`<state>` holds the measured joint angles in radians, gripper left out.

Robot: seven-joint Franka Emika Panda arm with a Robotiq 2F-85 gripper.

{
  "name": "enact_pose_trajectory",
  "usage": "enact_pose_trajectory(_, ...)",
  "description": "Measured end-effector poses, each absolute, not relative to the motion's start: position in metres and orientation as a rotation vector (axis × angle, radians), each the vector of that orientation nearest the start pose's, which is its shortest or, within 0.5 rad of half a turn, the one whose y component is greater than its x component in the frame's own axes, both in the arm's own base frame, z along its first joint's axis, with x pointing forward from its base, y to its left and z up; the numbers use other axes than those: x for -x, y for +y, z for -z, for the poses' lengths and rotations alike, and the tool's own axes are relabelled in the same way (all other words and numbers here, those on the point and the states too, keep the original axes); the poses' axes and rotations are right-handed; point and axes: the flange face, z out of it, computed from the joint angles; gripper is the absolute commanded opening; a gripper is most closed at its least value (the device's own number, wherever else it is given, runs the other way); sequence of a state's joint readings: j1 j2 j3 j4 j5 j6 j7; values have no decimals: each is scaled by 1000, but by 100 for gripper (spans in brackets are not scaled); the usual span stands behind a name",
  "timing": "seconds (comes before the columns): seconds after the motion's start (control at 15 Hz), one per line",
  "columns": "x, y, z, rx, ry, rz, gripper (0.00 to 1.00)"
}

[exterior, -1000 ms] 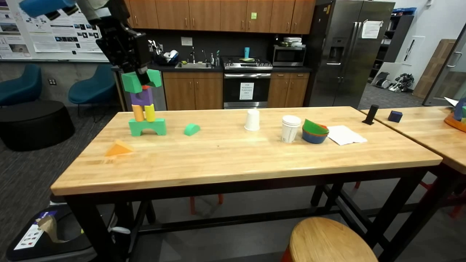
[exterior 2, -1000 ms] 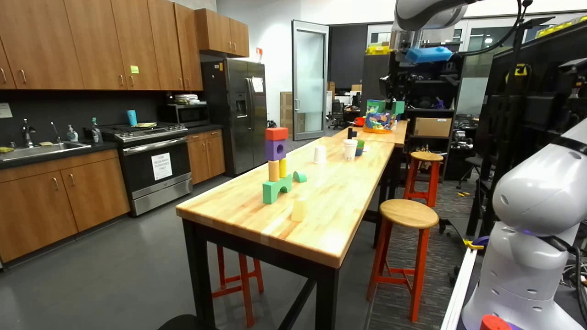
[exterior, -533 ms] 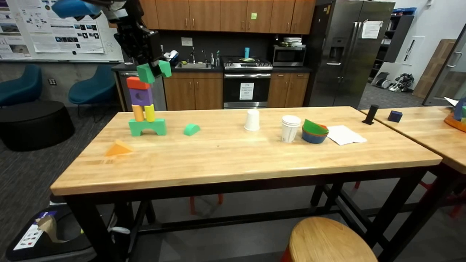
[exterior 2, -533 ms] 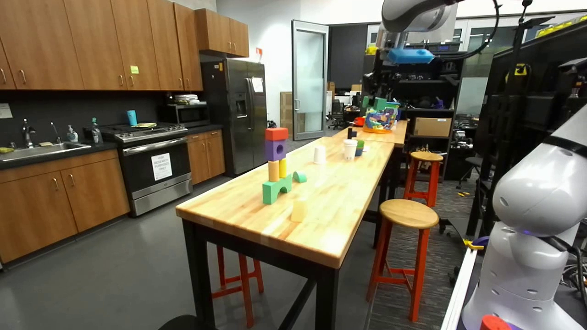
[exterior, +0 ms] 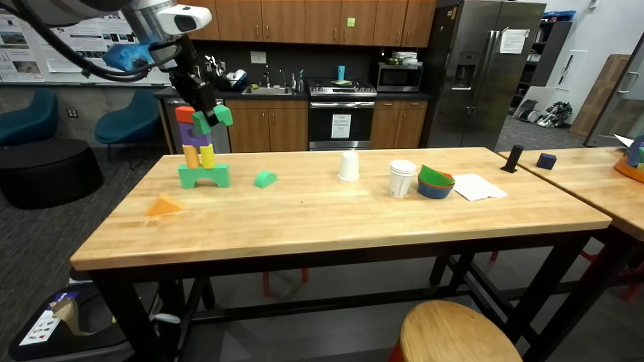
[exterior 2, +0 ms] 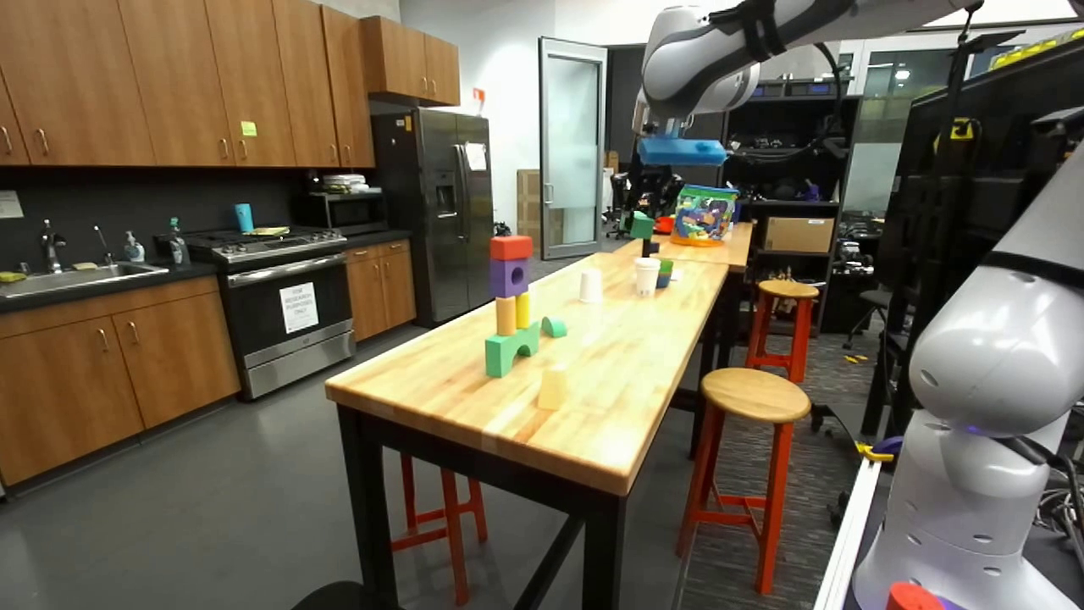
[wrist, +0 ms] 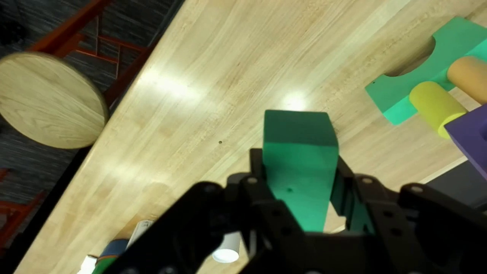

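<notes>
My gripper (wrist: 298, 167) is shut on a green block (wrist: 300, 129), with a finger on each side of it; in an exterior view the fingers partly cover the block (exterior: 201, 122). The held block (exterior 2: 641, 226) is in the air above the table. To its right in the wrist view stands a tower: a green arch (wrist: 403, 87), yellow cylinder (wrist: 433, 102), orange cylinder (wrist: 471, 78) and purple block (wrist: 470, 133). A red block (exterior 2: 511, 247) tops the tower in both exterior views. The held block overlaps the tower in an exterior view, but appears apart from it.
On the table lie an orange triangular block (exterior: 164, 205) and a green half-round block (exterior: 265, 178). Farther along are an upturned white cup (exterior: 348, 166), stacked paper cups (exterior: 401, 177), nested bowls (exterior: 435, 182) and white paper (exterior: 478, 186). Stools (exterior 2: 756, 394) stand beside the table.
My gripper has carried the green block lower and, in an exterior view, slightly to the right, uncovering the red block. The tower and the other things have stayed put.
</notes>
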<state>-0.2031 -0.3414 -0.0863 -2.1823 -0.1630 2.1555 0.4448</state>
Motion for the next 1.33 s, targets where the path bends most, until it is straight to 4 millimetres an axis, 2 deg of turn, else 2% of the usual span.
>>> enact_pose_trajectory(0.33,-455,-139,-569,2861,1305,558,16)
enact_pose_trajectory(0.47,-455,-135,-573,2826,1352,570,16)
enact_pose_trajectory(0.6,-455,-132,-572,2841,1322,564,16)
enact_pose_trajectory(0.73,-452,-129,-562,2921,1199,512,16)
enact_pose_trajectory(0.93,-431,-133,-533,3030,1053,342,16)
enact_pose_trajectory(1.07,-413,-140,-519,3061,1033,302,16)
enact_pose_trajectory(1.33,-390,-143,-507,3062,1022,312,16)
